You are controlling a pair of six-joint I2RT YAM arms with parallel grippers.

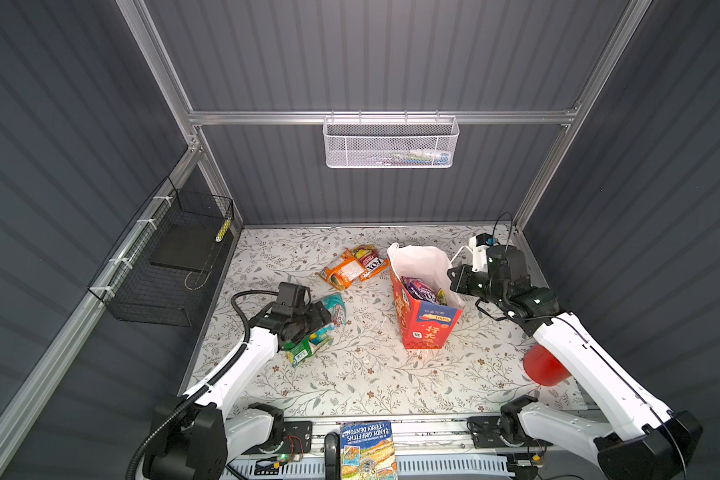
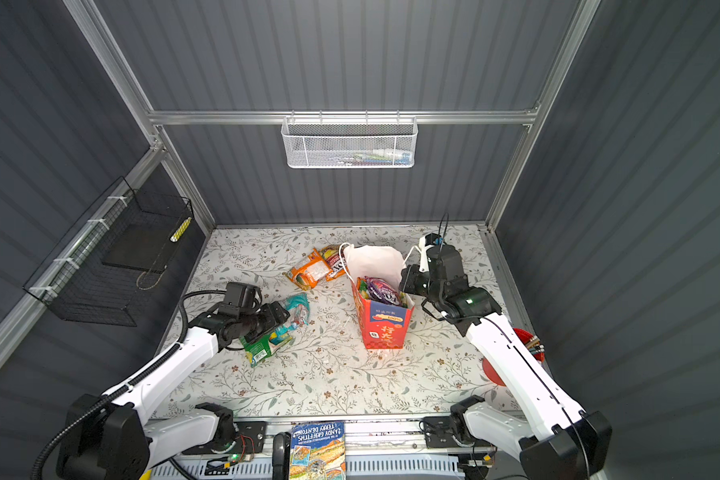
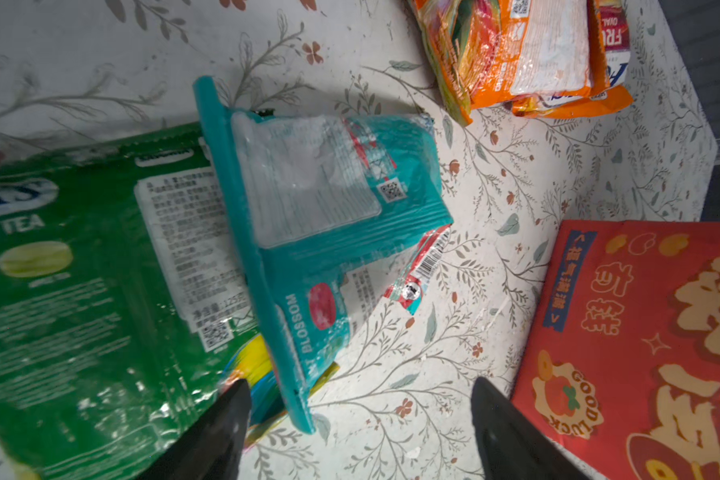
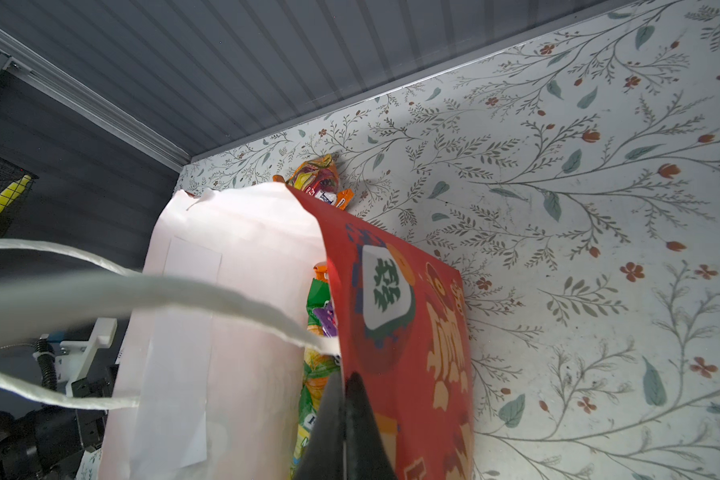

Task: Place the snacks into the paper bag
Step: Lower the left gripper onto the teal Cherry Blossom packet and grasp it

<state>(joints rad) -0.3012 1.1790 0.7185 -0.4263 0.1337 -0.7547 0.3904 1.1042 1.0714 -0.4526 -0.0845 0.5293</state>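
Your left claw [image 3: 360, 386] is released. Its fingers stand well apart, and the gap shows only table [image 3: 391, 291] and a corner of the teal packet [image 3: 329, 187]. One finger [image 3: 225, 432] hangs over the edge of the green packet [image 3: 79, 291]. Your right claw [image 4: 345, 380] is clenched on the bag [image 4: 391, 332], pinching the rim on its right side. A white cord handle [image 4: 142, 291] loops close past that wrist camera.

In both top views the bag stands upright, right of the table's middle, with its mouth open and its white inside showing. A purple packet [image 1: 420, 289] sticks up from it, with a green-yellow one just beside.

Four or so snacks lie outside. On the left, the teal packet rests tilted across the green one, right by your left claw, and a multicolour edge [image 3: 258, 361] shows under the teal. Farther back, just left of the bag, an orange packet [image 1: 343, 270] lies touching a FOX'S packet [image 1: 370, 262].

A red cup [image 1: 543, 368] sits near right, partly behind your right arm. A book [image 1: 366, 451] lies at the near edge, off the floral top.
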